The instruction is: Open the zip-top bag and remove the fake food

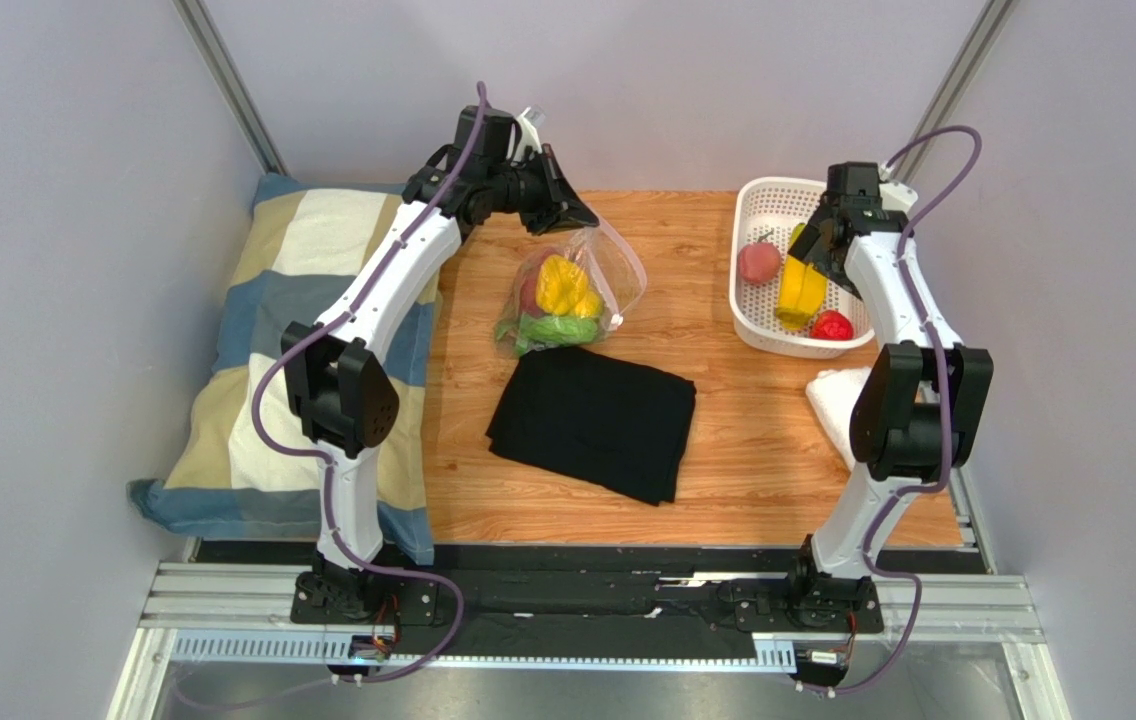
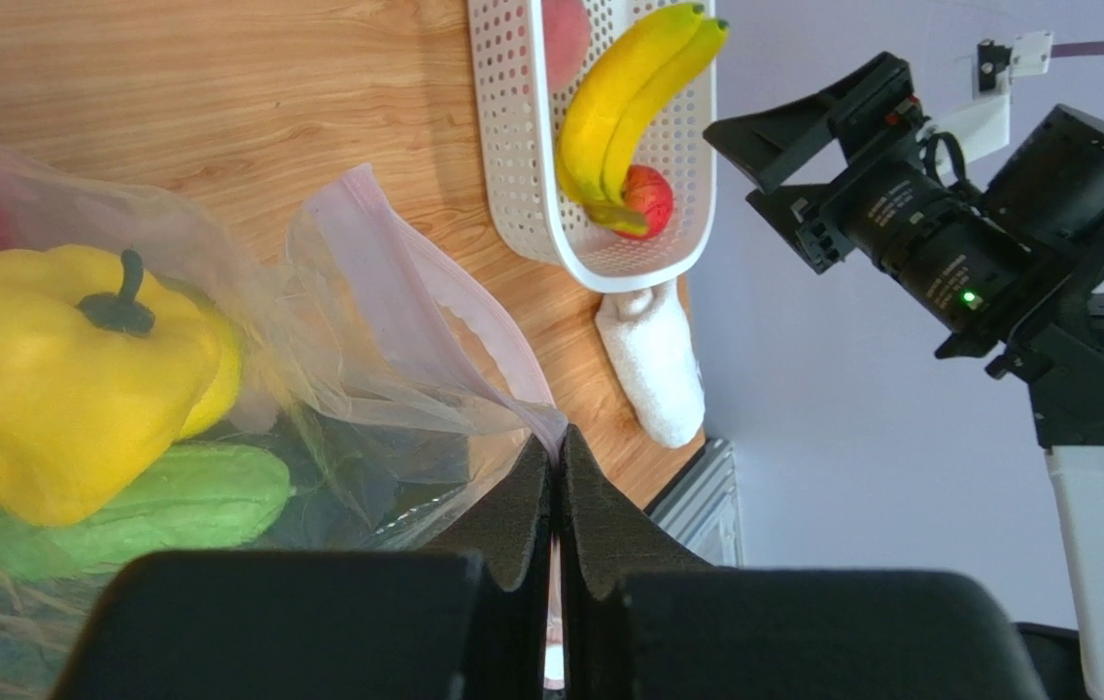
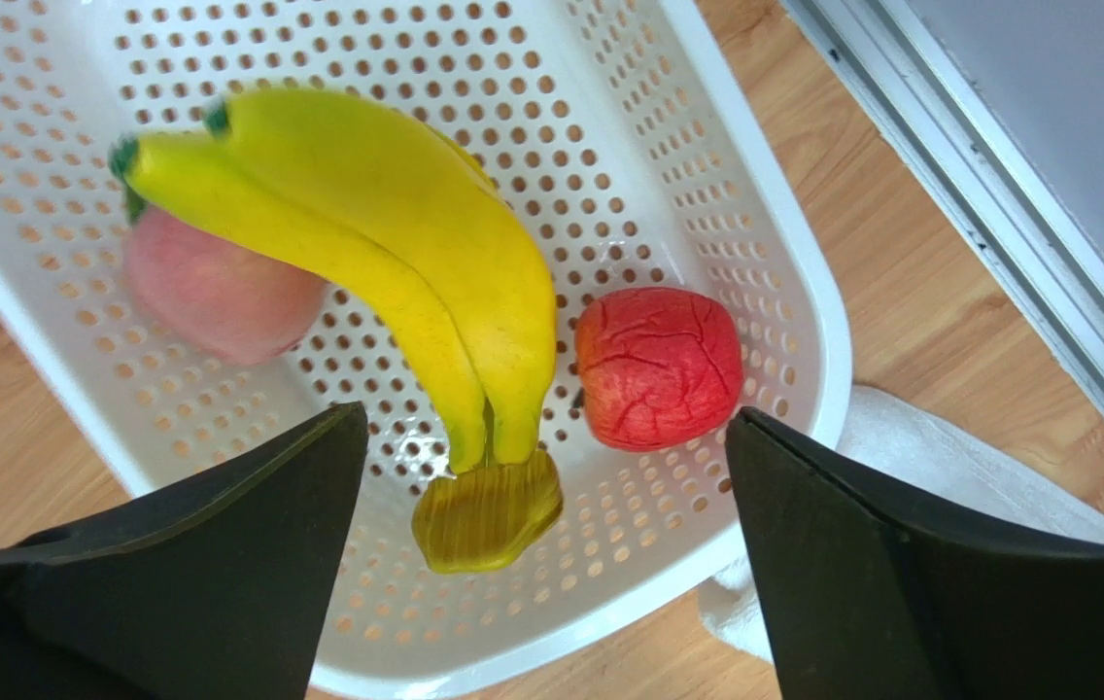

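Observation:
The clear zip-top bag lies on the wooden table, its pinkish top edge lifted. My left gripper is shut on that edge, at the bag's far side. Fake food is inside the bag: a yellow pepper, a green piece and something red. More fake food lies in the white basket: yellow bananas, a red fruit and a pink peach. My right gripper hangs open just above the bananas' stem end, holding nothing.
A black folded cloth lies in front of the bag. A checked pillow fills the left side. A white cloth sits near the basket, by the right arm's elbow.

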{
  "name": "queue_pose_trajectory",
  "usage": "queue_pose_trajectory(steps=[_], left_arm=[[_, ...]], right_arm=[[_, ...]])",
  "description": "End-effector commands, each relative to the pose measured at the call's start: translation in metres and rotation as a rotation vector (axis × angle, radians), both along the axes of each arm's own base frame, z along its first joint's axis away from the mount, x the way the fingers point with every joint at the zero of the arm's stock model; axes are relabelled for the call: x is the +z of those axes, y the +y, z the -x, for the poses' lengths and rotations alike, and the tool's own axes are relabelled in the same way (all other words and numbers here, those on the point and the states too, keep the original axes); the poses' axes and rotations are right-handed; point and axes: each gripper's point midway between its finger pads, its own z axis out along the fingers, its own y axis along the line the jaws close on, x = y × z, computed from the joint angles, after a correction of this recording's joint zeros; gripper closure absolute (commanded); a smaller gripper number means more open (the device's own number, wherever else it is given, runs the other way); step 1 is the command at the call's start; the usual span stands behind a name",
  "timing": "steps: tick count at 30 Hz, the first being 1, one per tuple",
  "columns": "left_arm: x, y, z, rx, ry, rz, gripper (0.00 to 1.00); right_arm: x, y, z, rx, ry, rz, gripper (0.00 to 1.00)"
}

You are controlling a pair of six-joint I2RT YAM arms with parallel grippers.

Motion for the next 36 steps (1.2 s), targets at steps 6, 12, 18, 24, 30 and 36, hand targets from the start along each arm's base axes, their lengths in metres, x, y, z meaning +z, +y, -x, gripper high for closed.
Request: queue_pose_trajectory(steps=[6,12,18,24,30,36], left_arm=[[0.036,-0.006,0.005,-0.032,-0.095,0.05,1.0],[0.042,-0.008,0.004,-0.042,-0.103,0.058,1.0],[0.054,-0.011,0.007,-0.056,-0.123,0.086,1.0],[0.057,-0.017,0.003,-0.055,-0.116,0.119,1.0],[0.047,-0.024,-0.016,-0.025,-0.085,0.148,1.0],[0.036,-0.026,-0.035,0.002,-0.052,0.148,1.0]], right_arm=[[0.126,0.207,-0.014,0.635,-0.38,-0.363,0.89],[0.136,0.336,0.022,0.955,-0.391,-0.549,1.0],[0.095,0.378,0.029,0.989,-0.26,-0.6,1.0],[0.055,0.387,0.012,1.003,-0.133,-0.566,1.0],[0.015,0.398,0.01,1.065,-0.051,-0.584,0.9],[-0.01,0.384,0.007,1.045,0.009,-0.599,0.84]])
